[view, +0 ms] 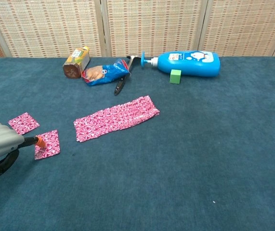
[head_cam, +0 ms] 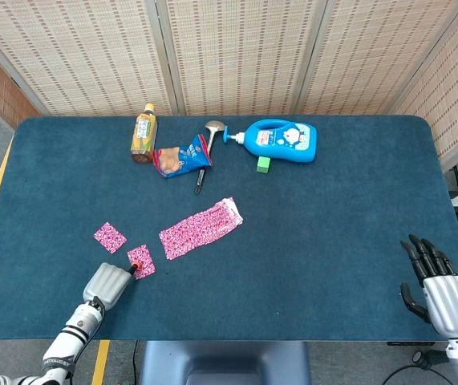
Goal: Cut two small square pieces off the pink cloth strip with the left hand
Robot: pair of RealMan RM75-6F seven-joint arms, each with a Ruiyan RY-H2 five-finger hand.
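Blue table [head_cam: 333, 208] before woven screens. Pink cloth strip [head_cam: 200, 228] lay mid-table — two cut squares [head_cam: 110, 237] [head_cam: 140, 261] apart at its left. Left hand [head_cam: 107, 282] gripped an orange-tipped cutter [view: 39, 140] touching the nearer square. Right hand [head_cam: 441, 289] idle, fingers spread — bottles beyond.

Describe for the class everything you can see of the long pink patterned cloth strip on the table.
The long pink patterned cloth strip lies flat on the dark blue table, running diagonally. It looks like thin fabric in pink with a fine white print. Its lower-left end looks straight, its upper-right end slightly ruffled. Nothing touches it; two small pink squares lie apart to its left.
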